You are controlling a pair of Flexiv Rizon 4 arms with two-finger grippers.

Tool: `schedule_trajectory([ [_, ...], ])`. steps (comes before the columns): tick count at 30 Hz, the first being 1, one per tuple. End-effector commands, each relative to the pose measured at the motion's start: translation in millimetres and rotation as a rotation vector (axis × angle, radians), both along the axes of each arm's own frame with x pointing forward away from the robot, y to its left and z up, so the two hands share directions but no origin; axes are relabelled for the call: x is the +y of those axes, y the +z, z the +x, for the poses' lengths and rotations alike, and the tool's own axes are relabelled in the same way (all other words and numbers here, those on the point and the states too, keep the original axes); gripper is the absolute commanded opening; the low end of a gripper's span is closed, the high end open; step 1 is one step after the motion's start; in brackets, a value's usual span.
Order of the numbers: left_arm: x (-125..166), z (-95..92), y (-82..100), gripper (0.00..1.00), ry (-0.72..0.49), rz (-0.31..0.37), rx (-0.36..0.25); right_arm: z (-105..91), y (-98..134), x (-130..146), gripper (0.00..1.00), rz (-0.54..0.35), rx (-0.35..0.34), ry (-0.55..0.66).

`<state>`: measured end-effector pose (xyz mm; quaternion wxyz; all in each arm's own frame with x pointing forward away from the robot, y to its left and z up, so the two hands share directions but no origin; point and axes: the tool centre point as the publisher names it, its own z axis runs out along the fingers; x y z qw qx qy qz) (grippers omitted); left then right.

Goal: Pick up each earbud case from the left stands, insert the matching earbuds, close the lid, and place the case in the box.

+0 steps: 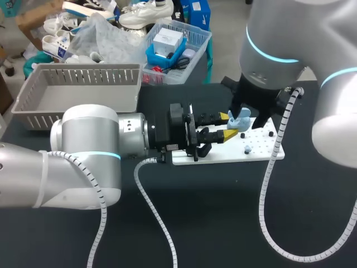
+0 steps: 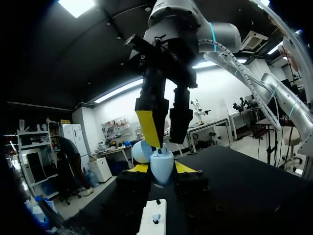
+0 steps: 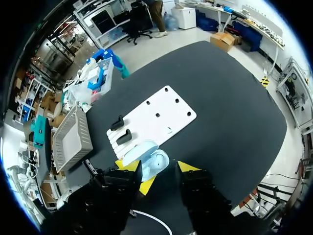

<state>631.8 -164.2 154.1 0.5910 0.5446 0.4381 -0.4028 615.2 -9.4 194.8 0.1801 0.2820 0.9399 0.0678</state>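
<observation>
Pale blue, egg-shaped plastic earbud case sits gripped between our left fingers over the white perforated plate, its round lid hinged open to one side. Our right fingers hang just above the mouth, parted, with nothing we can make out between them. To seat the buds well, we judge the left grip should hold the case level while the right comes straight down, clear of the lid, matching each bud to its well. Whether the case already holds a bud we cannot tell; one small pale earbud lies on the plate. The grey slatted plastic basket, far left on the black worktop, shows no case inside.
</observation>
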Motion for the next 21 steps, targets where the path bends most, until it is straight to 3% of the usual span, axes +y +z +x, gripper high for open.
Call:
schedule_trajectory([
  [1,-1,-3.0,-1.6,0.00,0.048,-0.017,-0.008,-14.6,4,-3,0.43,0.005,-0.019,0.021],
  [10,-1,-3.0,-1.6,0.00,0.048,-0.017,-0.008,-44.6,7,-4,0.41,-0.055,-0.033,0.170],
  [21,-1,-3.0,-1.6,0.00,0.048,-0.017,-0.008,-60.9,-23,-22,0.41,-0.070,0.007,0.233],
])
